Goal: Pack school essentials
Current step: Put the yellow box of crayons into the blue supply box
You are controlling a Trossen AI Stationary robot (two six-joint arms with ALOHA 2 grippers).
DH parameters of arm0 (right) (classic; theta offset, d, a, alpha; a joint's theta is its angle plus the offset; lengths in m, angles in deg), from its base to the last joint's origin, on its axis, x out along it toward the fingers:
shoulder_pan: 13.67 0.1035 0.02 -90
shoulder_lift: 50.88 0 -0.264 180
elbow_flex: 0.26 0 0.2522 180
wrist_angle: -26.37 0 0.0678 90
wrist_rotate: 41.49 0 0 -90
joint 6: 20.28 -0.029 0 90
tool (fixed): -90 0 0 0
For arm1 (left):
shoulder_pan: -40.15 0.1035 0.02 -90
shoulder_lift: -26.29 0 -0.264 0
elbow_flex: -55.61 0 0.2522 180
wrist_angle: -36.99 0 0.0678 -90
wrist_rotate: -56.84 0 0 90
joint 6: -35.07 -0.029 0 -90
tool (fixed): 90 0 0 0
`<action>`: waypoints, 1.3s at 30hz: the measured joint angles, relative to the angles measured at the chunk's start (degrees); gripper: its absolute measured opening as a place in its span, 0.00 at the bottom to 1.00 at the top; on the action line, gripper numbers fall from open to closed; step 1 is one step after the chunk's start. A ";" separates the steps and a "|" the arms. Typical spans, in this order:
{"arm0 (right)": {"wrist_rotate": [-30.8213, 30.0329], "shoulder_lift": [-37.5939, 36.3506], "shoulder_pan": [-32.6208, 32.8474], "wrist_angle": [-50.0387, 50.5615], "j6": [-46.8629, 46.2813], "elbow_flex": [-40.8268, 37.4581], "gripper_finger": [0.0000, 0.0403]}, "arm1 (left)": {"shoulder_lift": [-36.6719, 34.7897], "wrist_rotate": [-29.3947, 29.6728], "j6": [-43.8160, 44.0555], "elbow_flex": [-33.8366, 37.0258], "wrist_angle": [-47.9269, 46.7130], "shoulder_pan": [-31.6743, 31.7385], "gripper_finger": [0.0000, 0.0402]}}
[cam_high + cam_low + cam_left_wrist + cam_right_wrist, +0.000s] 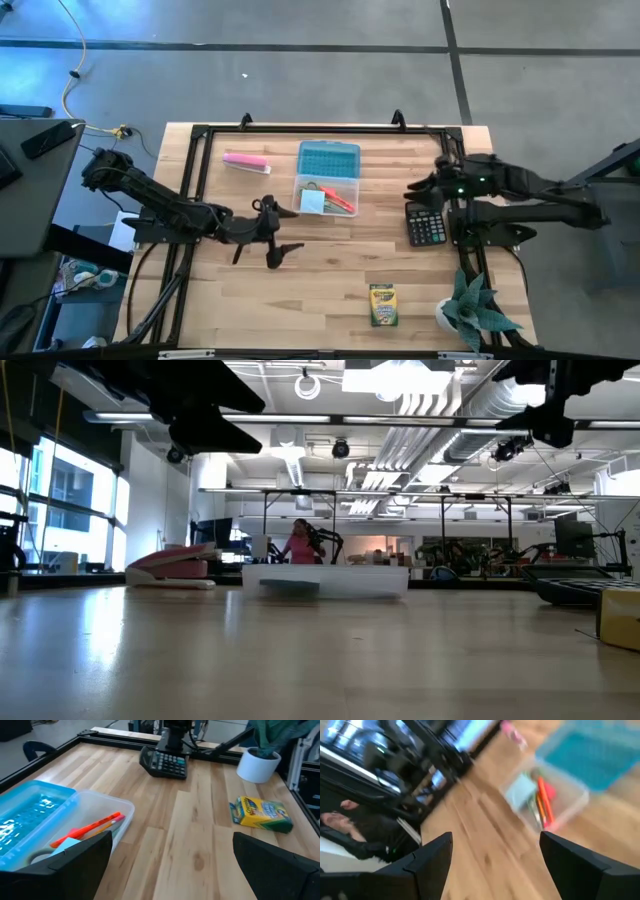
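A clear plastic box (326, 196) sits at the table's middle with its blue lid (329, 158) lying open on the far side. Inside it lie an orange marker (92, 826), a light-blue note pad (520, 790) and green-handled scissors (312, 187). The yellow-green crayon box (382, 304) lies flat near the near edge, and also shows in the left wrist view (260, 812). My left gripper (283, 232) hovers open to the left of the clear box and nearer than it. My right gripper (415, 190) is open, above the table just right of the box.
A black calculator (428, 227) lies under the right arm. A long pink bar (246, 161) lies left of the lid. A potted plant (470, 310) stands at the near right corner. A black frame (200, 135) rims the table. Bare wood spreads between the box and the crayon box.
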 joint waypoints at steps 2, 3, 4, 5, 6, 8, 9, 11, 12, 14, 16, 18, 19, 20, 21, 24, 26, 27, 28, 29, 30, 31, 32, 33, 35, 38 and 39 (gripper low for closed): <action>-0.03 2.80 1.75 2.07 -3.09 1.50 0.72 | 0.00 0.04 -0.01 0.00 0.00 0.39 1.00; -0.02 4.14 2.86 2.27 -4.56 1.95 0.72 | 0.00 0.04 -0.01 0.00 0.00 0.53 1.00; -0.06 5.42 4.02 2.31 -5.99 2.34 0.72 | 0.00 0.04 -0.01 0.00 0.00 0.73 1.00; -0.28 6.75 5.22 2.37 -7.40 2.80 0.72 | 0.00 0.04 -0.01 0.00 0.00 0.76 1.00; -0.64 7.98 6.47 2.40 -8.58 3.31 0.72 | 0.00 0.04 0.00 0.00 0.01 0.76 1.00; -2.41 10.38 9.35 2.59 -10.66 4.45 0.72 | 0.00 0.00 -0.01 0.00 0.02 0.76 1.00; -3.58 11.56 10.96 2.76 -11.74 5.01 0.72 | 0.00 -0.10 -0.01 0.00 0.02 0.75 1.00; -6.08 13.90 14.32 3.02 -14.35 5.67 0.72 | 0.00 -0.57 -0.01 0.00 0.02 0.74 1.00; -7.17 15.08 15.98 3.27 -15.87 5.86 0.72 | 0.00 -0.94 -0.01 0.00 0.00 0.74 1.00; -9.36 17.24 19.13 3.35 -19.61 6.33 0.72 | 0.00 -1.60 -0.01 0.00 0.02 0.74 1.00; -11.01 19.35 22.13 3.18 -23.51 6.77 0.72 | 0.00 -1.85 -0.01 0.00 0.02 0.74 1.00; -12.02 21.68 24.94 3.20 -27.17 7.43 0.72 | 0.00 -1.99 -0.01 0.00 0.02 0.74 1.00; -12.44 22.86 26.23 3.12 -28.83 7.83 0.72 | 0.00 -1.99 -0.01 0.00 0.02 0.74 1.00; -13.05 24.00 27.51 3.22 -30.40 8.35 0.72 | 0.00 -1.99 -0.01 0.00 0.02 0.74 1.00; -13.71 25.25 28.69 3.20 -31.70 9.01 0.72 | 0.00 -1.99 -0.01 0.00 0.02 0.74 1.00; -15.86 29.20 31.85 3.34 -34.61 11.43 0.72 | 0.00 -1.99 -0.01 0.00 0.02 0.74 1.00; -17.07 32.19 33.55 3.24 -35.41 13.49 0.72 | 0.00 -1.99 -0.01 0.00 0.02 0.74 1.00; -17.53 33.76 34.25 3.27 -35.55 14.62 0.72 | 0.00 -1.99 -0.01 0.00 0.02 0.74 1.00; -18.11 35.39 34.83 3.25 -35.56 15.75 0.72 | 0.00 -1.99 -0.01 0.00 0.00 0.74 1.00; -18.27 37.06 35.30 3.32 -35.56 16.89 0.72 | 0.00 -1.99 -0.01 0.00 0.02 0.74 1.00; -18.27 38.89 35.70 3.52 -35.79 18.21 0.72 | 0.00 -1.99 -0.01 0.00 0.04 0.74 1.00; -18.27 40.68 36.06 3.86 -36.41 19.43 0.72 | 0.00 -2.00 -0.01 -0.01 0.06 0.74 1.00; -18.29 42.47 36.43 4.75 -37.13 20.69 0.72 | 0.00 -2.01 -0.01 -0.02 0.04 0.74 1.00; -18.32 44.32 36.85 5.97 -37.95 21.94 0.72 | 0.00 -2.01 -0.01 -0.02 0.04 0.74 1.00; -18.75 48.06 37.73 9.19 -39.87 24.42 0.72 | 0.00 -2.01 -0.01 -0.02 0.04 0.74 1.00; -20.40 53.21 39.57 12.77 -44.69 27.52 0.72 | 0.00 -2.01 -0.01 -0.02 0.04 0.74 1.00; -20.69 54.76 40.25 13.58 -46.20 28.29 0.72 | 0.00 -2.01 -0.01 -0.02 0.04 0.74 1.00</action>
